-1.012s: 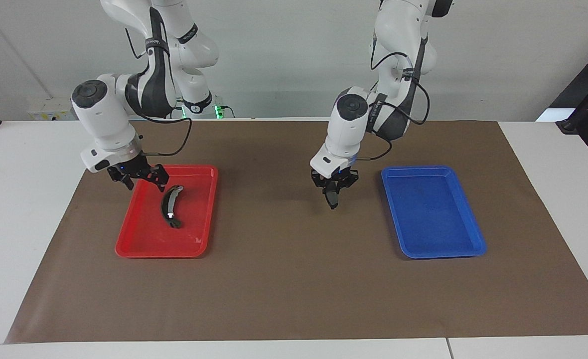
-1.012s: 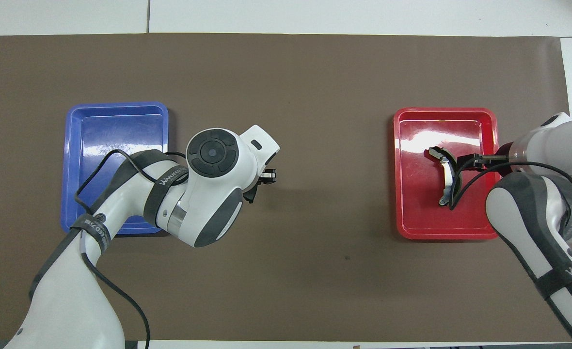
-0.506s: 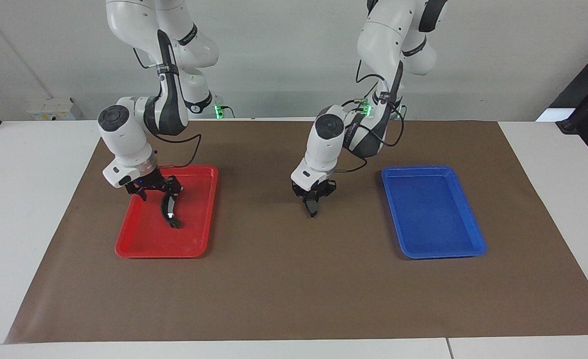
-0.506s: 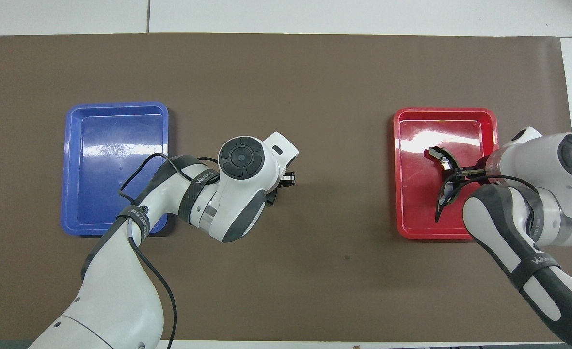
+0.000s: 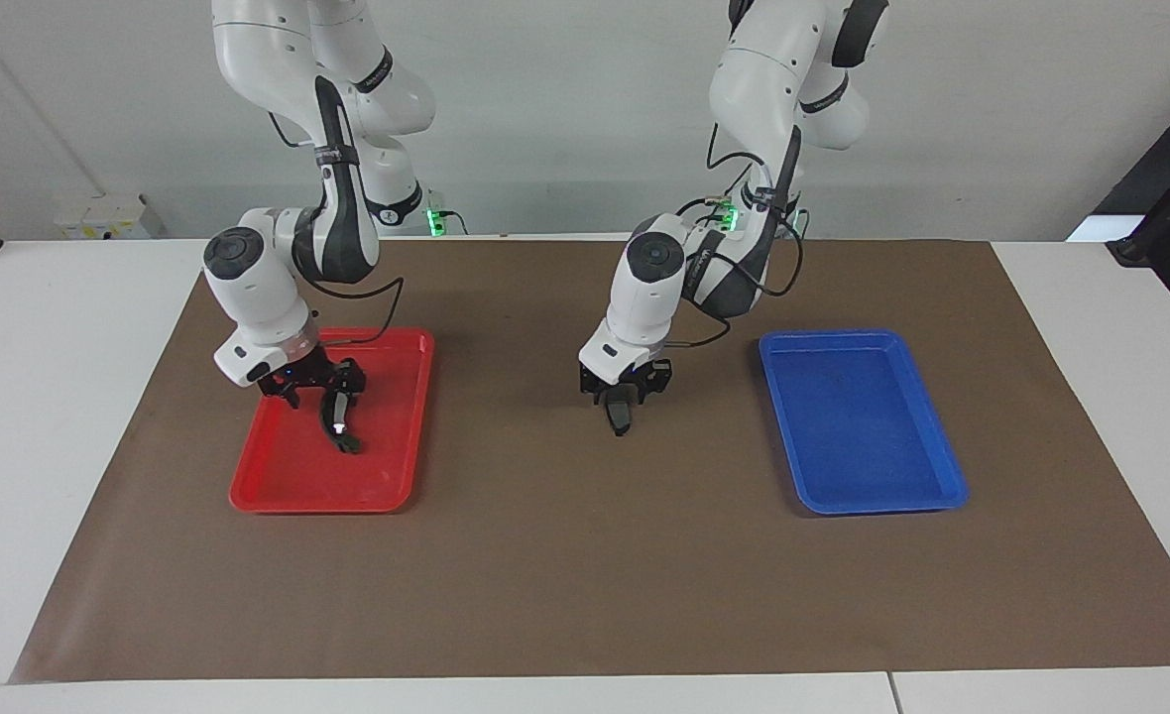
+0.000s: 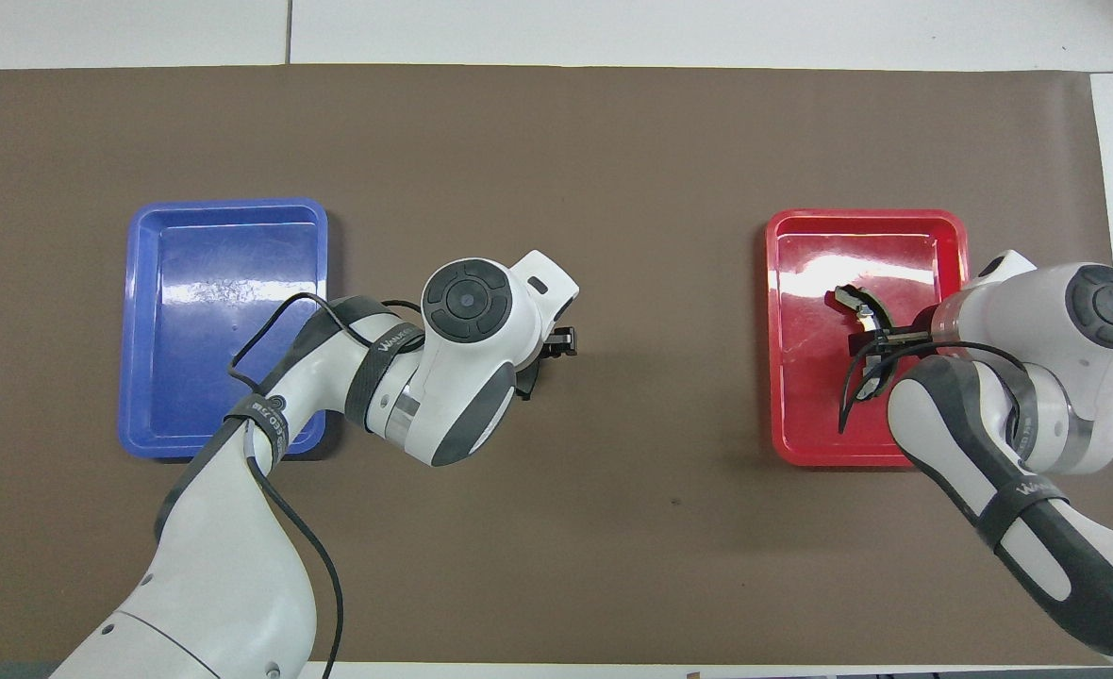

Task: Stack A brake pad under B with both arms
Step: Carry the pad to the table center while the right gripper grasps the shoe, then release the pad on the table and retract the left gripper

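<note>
"WANJEED" band on each arm; left claw (image 5: 621, 409) over mat (image 5: 585, 595)

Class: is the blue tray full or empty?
Empty. The blue tray shows only its bare floor in both views; the brake shoe lies in the red tray.

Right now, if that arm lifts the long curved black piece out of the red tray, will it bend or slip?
Probably stiff: the brake shoe keeps its crescent shape lying in the red tray. Its silvery spot suggests metal, so likely heavy for its size. Being narrow and curved, it may pivot between the right gripper fingers.
</note>
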